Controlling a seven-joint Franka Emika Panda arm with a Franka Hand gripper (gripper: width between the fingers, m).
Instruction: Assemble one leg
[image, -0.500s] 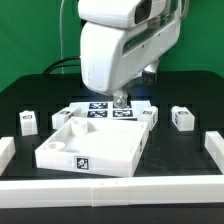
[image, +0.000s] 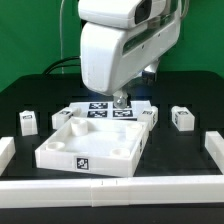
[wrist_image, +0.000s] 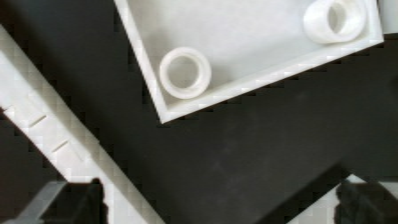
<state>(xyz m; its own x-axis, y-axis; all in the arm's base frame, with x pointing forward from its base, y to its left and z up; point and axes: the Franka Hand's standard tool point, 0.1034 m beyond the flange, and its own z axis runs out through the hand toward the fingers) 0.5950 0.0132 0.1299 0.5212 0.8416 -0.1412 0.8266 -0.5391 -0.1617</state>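
Note:
Several small white legs with tags stand on the black table in the exterior view: one at the far left (image: 27, 122), one by the tabletop's far left corner (image: 61, 118), one right of the marker board (image: 150, 117), one at the right (image: 181, 118). The large white square tabletop piece (image: 80, 152) lies in front; in the wrist view its corner with two round holes (wrist_image: 240, 40) shows. My gripper (image: 120, 101) hangs high near the tabletop's front right corner, apart from every leg. In the wrist view the gripper (wrist_image: 217, 208) is open, with black table and parts of the white rails between the fingers (wrist_image: 71, 205).
The marker board (image: 100, 108) lies behind the tabletop piece, partly hidden by my arm. A low white rail (image: 110, 186) runs along the front, with white blocks at the left (image: 5, 150) and right (image: 212, 148). A white notched strip (wrist_image: 39, 110) crosses the wrist view.

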